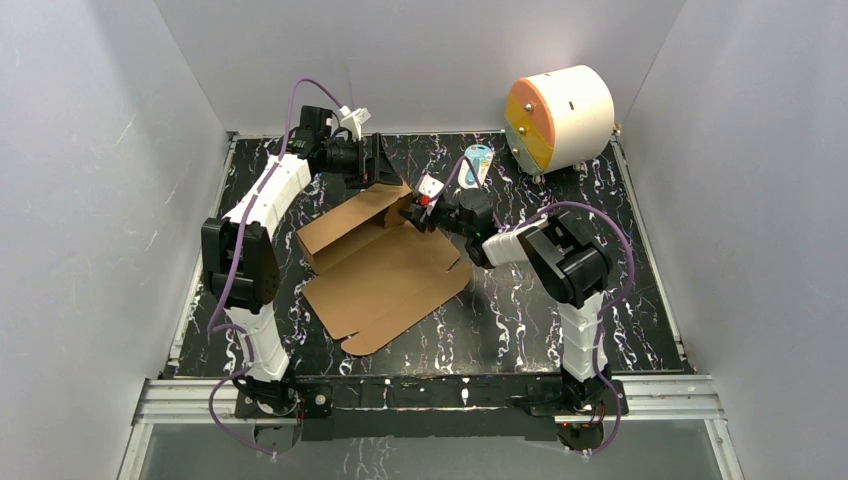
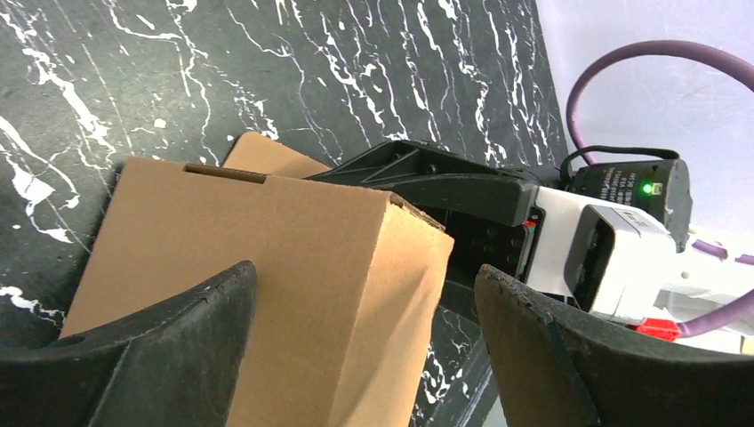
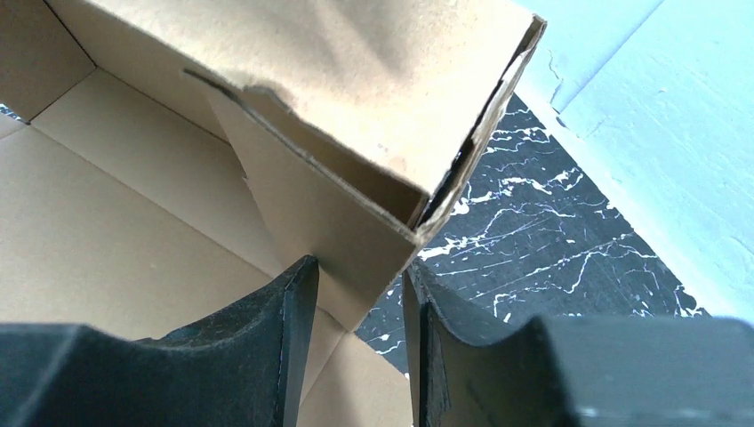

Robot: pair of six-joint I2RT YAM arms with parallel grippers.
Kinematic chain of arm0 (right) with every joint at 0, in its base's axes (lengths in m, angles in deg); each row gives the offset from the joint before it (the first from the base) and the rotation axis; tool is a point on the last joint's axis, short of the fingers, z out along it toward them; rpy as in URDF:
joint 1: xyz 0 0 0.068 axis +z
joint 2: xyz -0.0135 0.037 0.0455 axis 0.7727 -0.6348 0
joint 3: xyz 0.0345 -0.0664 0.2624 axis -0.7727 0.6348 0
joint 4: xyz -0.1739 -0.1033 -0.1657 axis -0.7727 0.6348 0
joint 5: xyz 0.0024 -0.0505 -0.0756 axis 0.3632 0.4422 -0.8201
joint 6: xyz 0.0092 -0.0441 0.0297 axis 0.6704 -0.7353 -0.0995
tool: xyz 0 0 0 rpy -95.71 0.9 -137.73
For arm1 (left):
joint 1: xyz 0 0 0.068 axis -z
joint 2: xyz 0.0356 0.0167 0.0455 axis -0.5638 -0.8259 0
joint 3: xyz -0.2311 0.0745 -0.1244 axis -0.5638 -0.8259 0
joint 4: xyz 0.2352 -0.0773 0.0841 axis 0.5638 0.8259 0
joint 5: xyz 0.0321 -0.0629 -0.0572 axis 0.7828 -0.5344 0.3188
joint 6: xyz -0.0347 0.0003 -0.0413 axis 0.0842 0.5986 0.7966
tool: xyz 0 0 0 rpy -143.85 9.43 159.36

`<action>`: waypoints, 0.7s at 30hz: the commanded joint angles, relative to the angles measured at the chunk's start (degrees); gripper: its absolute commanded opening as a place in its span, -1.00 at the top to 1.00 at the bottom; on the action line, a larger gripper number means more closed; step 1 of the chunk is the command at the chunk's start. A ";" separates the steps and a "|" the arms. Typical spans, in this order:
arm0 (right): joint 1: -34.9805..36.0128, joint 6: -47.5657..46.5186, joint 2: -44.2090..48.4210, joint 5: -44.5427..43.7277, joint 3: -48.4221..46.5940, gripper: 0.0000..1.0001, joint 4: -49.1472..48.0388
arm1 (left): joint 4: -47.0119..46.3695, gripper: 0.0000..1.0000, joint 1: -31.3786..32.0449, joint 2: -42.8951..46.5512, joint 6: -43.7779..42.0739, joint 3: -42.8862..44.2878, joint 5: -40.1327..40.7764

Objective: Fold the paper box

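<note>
The paper box is plain brown cardboard, partly folded, lying in the middle of the black marbled table with its far walls raised and its near flap flat. My right gripper is at the box's far right corner. In the right wrist view it is closing on the folded side wall. My left gripper is at the far edge of the box. In the left wrist view it is wide open, with the upright wall between its fingers, nearer the right finger.
A white-and-orange cylinder stands at the back right. A small blue-and-white item lies behind the right gripper. Grey walls enclose the table on the left, back and right. The right arm's wrist shows close behind the wall in the left wrist view.
</note>
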 commanded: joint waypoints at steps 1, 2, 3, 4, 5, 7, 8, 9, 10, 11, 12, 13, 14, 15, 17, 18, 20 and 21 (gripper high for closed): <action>0.20 0.58 1.27 2.17 -3.23 0.06 -3.85 | 2.43 -0.76 0.21 0.07 1.65 1.03 -5.70; 0.20 0.88 1.49 2.52 -3.38 0.06 -3.79 | 2.46 -0.76 0.19 -0.04 1.72 1.00 -5.72; 0.20 1.15 1.64 2.87 -3.62 0.07 -3.70 | 2.58 -0.76 0.21 -0.33 1.90 0.96 -5.71; 0.20 1.37 1.81 3.03 -3.76 0.09 -3.59 | 2.74 -0.76 0.19 -0.60 2.02 1.05 -5.88; 0.20 1.83 1.98 3.27 -3.94 0.11 -3.56 | 2.91 -0.75 0.19 -0.75 2.12 1.21 -6.03; 0.19 2.50 2.38 3.40 -4.11 0.14 -3.57 | 3.16 -0.75 0.16 -1.03 2.30 1.43 -6.24; 0.16 2.89 2.62 3.42 -4.16 0.17 -3.57 | 3.28 -0.75 0.18 -1.11 2.33 1.52 -6.33; 0.19 3.39 2.93 3.42 -4.11 0.18 -3.63 | 3.33 -0.75 0.19 -1.08 2.45 1.64 -6.52; 0.24 3.94 3.31 3.42 -3.97 0.20 -3.76 | 3.27 -0.75 0.19 -1.10 2.47 1.68 -6.75; 0.19 4.90 3.69 3.42 -3.82 0.21 -4.09 | 3.28 -0.75 0.19 -1.10 2.58 1.82 -7.01; 0.17 5.53 4.02 3.30 -3.72 0.23 -4.21 | 3.32 -0.75 0.19 -1.20 2.85 1.79 -7.24; 0.20 6.46 4.55 2.52 -3.58 0.25 -4.25 | 3.27 -0.75 0.19 -1.16 3.07 1.80 -7.58; 0.19 7.34 5.04 1.81 -3.39 0.28 -4.31 | 3.30 -0.75 0.19 -1.16 3.34 1.70 -8.01; 0.19 7.94 5.61 1.11 -3.10 0.30 -4.35 | 3.27 -0.75 0.19 -1.22 3.70 1.55 -8.48; 0.26 9.23 6.96 -0.93 -2.28 0.36 -4.17 | 3.21 -0.74 0.19 -0.79 4.25 0.92 -9.40; 0.24 9.73 7.69 -1.76 -2.09 0.38 -3.88 | 3.18 -0.74 0.19 -0.49 4.57 0.50 -9.70; 0.20 10.80 9.31 -3.50 -1.53 0.43 -1.62 | 2.83 -0.74 0.21 0.61 5.03 -0.60 -9.74; 0.28 11.37 10.27 -4.38 -1.69 0.47 0.32 | 2.63 -0.74 0.19 1.18 5.32 -1.21 -9.64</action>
